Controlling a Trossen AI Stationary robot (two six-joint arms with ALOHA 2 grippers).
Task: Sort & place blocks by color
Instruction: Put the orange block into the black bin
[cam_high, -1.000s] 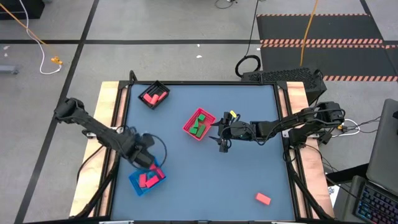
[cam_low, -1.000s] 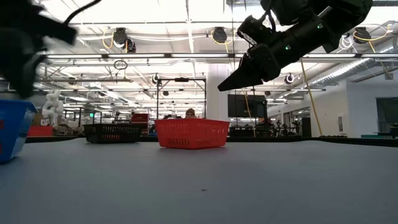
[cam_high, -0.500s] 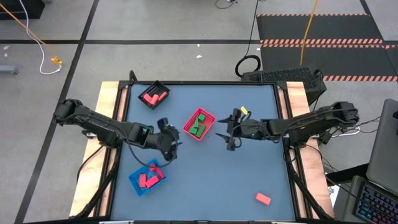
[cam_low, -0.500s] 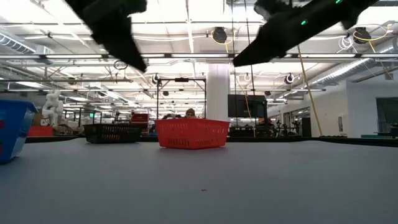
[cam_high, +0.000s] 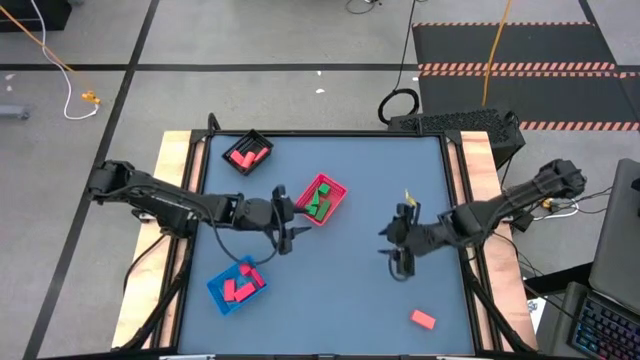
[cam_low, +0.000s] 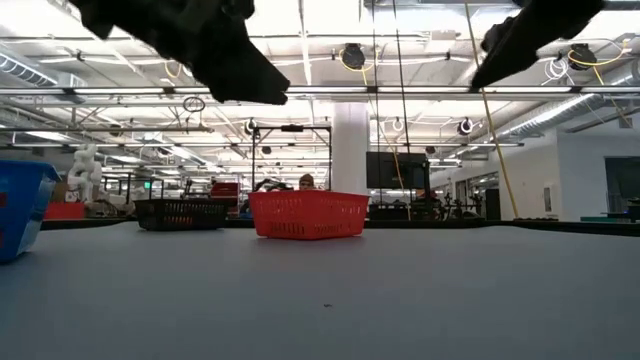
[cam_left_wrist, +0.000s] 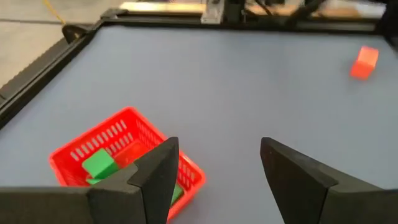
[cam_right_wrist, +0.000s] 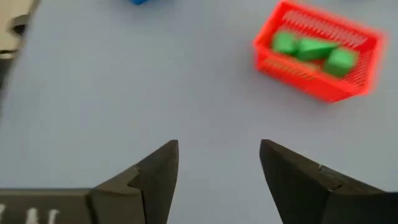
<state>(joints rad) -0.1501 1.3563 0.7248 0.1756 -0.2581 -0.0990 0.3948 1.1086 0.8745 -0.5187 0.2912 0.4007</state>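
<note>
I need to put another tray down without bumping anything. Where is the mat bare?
Bare: the far right corner, beyond the right gripper, and the near middle between the blue tray and the loose red block. Crowded: around the red tray, where the left gripper hovers, and the black tray at the far left.

Two slender, dark, jointed arms are seen from above, each built of black links and rounded joint housings. A thin black cable is looped beside the left arm's wrist. A small yellow tag is carried near the wrist of the right arm. The left gripper (cam_left_wrist: 214, 174) is made up of two matte black, wedge-shaped fingers with angular faceted edges; the right gripper (cam_right_wrist: 217, 174) is formed alike, with faint pale markings on its base
</note>
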